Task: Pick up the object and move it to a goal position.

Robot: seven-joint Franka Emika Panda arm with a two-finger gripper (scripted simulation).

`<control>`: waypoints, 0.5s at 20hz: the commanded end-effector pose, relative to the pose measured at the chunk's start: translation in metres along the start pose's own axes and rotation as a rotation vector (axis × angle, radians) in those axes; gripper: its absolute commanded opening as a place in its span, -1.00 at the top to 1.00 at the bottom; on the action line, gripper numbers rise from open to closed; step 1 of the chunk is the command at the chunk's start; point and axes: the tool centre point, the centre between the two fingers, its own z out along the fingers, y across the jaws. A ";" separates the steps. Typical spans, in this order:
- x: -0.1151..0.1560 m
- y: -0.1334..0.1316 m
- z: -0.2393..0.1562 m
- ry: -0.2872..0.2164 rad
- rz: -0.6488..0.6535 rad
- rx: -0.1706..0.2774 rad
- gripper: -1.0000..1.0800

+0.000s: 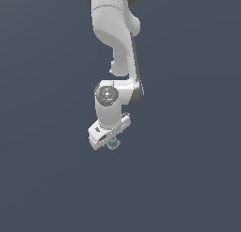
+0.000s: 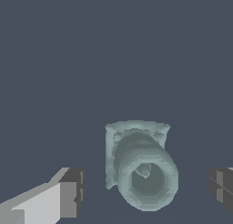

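Observation:
The object (image 2: 141, 166) is a small pale teal-grey piece with a rounded ring-like top and a wider square base. In the wrist view it lies between my two dark fingertips (image 2: 73, 191), which stand apart from it on both sides. My gripper (image 2: 148, 191) is open around it, not touching. In the exterior view the object (image 1: 113, 144) peeks out just under the white hand of the gripper (image 1: 107, 140), which hides most of it. The fingers are not distinct in that view.
The ground is a plain dark blue-grey surface (image 1: 188, 179) all around. The white arm (image 1: 117, 42) comes down from the top of the exterior view. No other objects or goal marker show.

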 end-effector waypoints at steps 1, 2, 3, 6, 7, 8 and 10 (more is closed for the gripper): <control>-0.001 -0.001 0.014 -0.001 -0.001 0.001 -0.92; -0.001 -0.001 0.019 -0.001 -0.002 0.001 -0.92; -0.001 -0.001 0.022 -0.001 -0.002 0.001 -0.92; 0.000 0.000 0.028 -0.001 -0.002 0.001 -0.92; 0.000 0.000 0.028 -0.001 -0.002 0.001 -0.92; 0.000 0.000 0.028 -0.001 -0.002 0.001 -0.92; 0.000 0.000 0.028 -0.001 -0.002 0.001 1.00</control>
